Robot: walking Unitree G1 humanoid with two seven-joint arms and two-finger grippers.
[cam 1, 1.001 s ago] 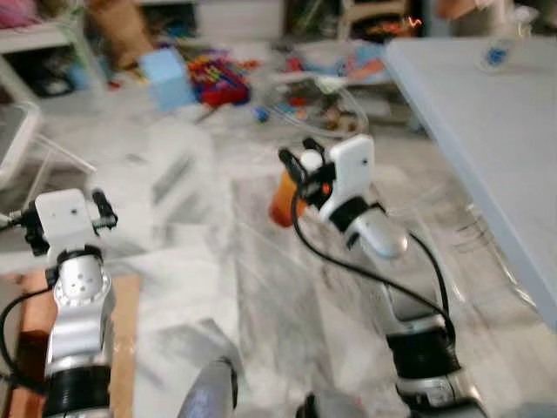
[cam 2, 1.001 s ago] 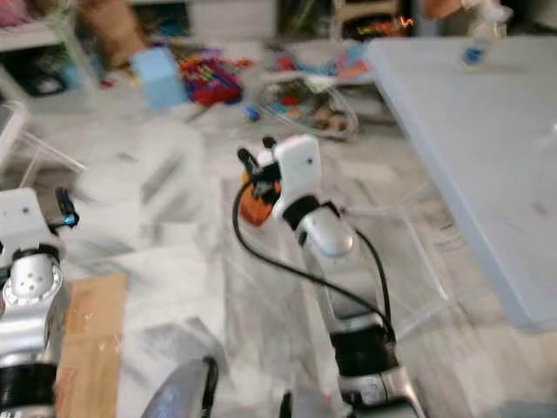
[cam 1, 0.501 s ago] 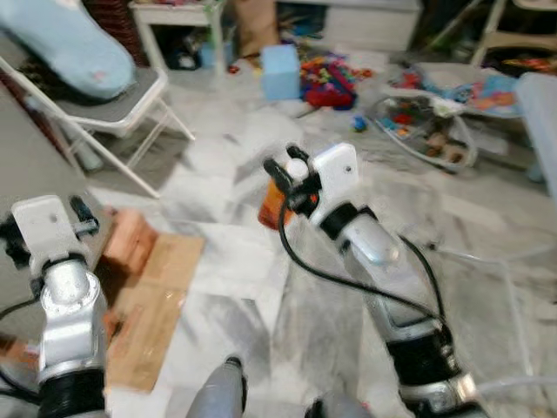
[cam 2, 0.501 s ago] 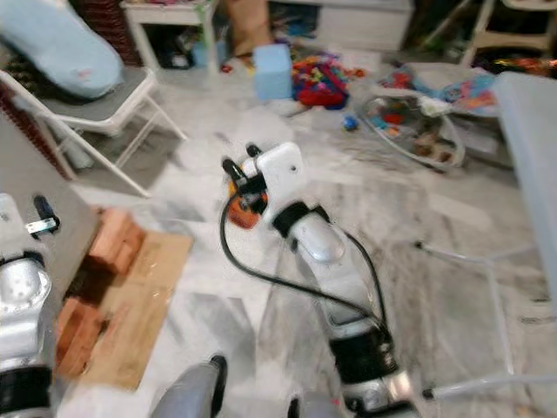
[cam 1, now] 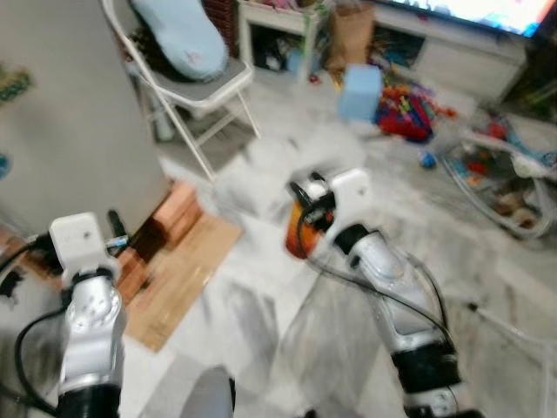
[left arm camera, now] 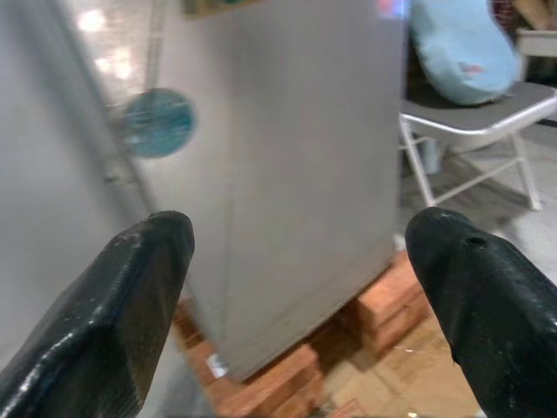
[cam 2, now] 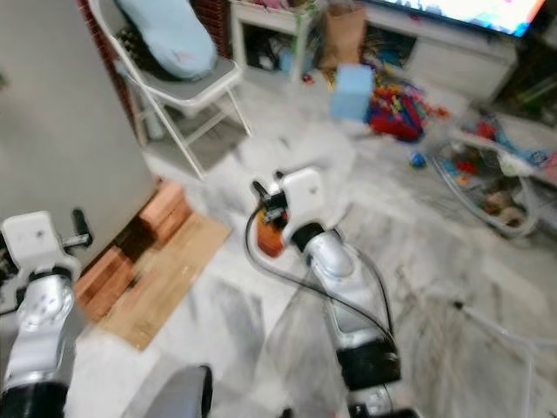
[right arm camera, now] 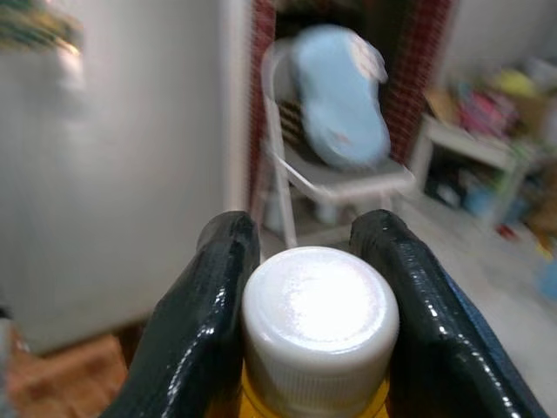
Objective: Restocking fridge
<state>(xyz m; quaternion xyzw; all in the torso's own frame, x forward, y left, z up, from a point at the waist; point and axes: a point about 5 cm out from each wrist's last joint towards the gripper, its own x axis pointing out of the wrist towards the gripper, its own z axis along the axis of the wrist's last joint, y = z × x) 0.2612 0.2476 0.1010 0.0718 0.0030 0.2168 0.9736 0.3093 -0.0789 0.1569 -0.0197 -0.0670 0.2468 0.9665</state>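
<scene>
Fridge: grey cabinet at far left of the head views, door closed, standing on bricks beside a sheet of cardboard on the marble floor.

Left gripper: raised at lower left, fingers spread wide, nothing between them. The wrist view looks straight along them at the fridge's grey side, with a round blue magnet on the panel. This is the arm nearer the fridge.

Folding chair with a pale blue cushion stands just beyond the fridge.

Right gripper: held out at centre, well apart from the fridge, pinching an orange bottle with a white cap. Both fingers press the neck just under the cap; the bottle hangs upright, long axis roughly vertical.

Key relation: fridge lies to the left of and ahead of the held bottle. Judgement: the free left gripper is better placed to open the door; the right arm must carry the bottle leftward to reach it. Head views are blurred, so the robot is likely mid-turn.

Toys are scattered at upper right.
</scene>
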